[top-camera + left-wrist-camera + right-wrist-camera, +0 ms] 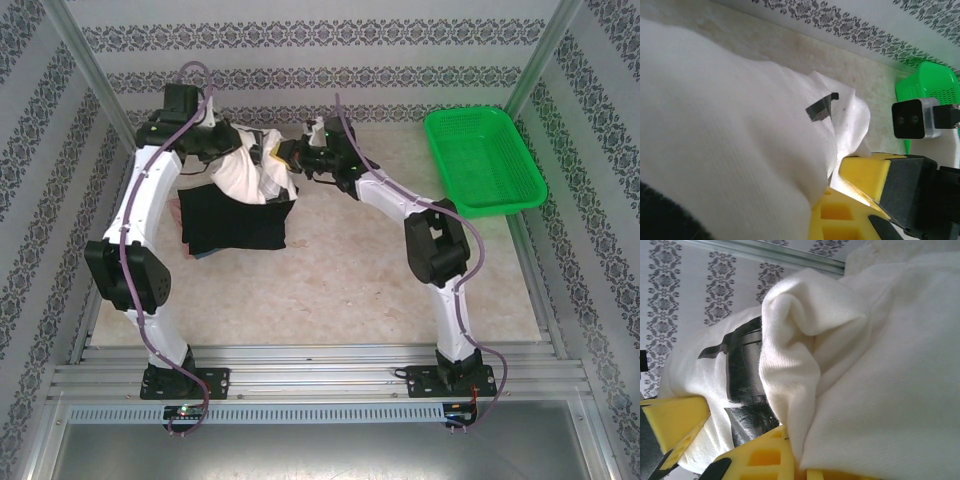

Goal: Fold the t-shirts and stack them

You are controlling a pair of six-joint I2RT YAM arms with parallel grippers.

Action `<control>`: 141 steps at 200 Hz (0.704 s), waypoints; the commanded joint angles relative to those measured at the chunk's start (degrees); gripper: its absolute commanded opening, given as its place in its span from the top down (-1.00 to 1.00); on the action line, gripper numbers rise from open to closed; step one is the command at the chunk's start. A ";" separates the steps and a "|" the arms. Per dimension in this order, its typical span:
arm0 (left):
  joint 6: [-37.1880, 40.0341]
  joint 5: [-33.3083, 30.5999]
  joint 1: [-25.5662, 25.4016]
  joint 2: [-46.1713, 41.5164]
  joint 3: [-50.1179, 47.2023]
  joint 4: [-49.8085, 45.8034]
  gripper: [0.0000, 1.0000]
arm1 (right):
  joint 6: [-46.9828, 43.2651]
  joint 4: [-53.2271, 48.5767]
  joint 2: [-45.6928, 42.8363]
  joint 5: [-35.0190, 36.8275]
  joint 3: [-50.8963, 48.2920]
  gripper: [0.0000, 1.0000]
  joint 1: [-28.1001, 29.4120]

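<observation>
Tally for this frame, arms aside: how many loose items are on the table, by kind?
T-shirts: 4 (cream t-shirt, black t-shirt, pink t-shirt, blue t-shirt)
Baskets: 1 (green basket)
Total: 5

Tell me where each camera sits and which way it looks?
Top external: above and behind the arms, looking down on the table; both arms show, left hand and right hand gripping the cream t-shirt over the black t-shirt.
Left wrist: on the left arm, looking across the cream t-shirt toward the green basket; yellow finger at bottom.
Right wrist: on the right arm, close against the cream t-shirt, patterned wall behind; yellow finger at bottom.
Top and left wrist share the basket.
</observation>
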 commanded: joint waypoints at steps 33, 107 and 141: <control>5.22 4.68 6.53 -5.52 -6.55 -1.49 1.00 | 2.88 -0.03 6.16 -1.98 5.30 0.96 3.28; 4.29 5.29 11.93 -13.24 -41.69 18.23 1.00 | -1.90 -6.45 12.07 -1.56 4.47 0.96 5.21; 8.02 1.80 12.02 -11.28 -43.58 18.71 0.73 | -2.97 -7.23 11.07 0.34 1.19 0.87 5.64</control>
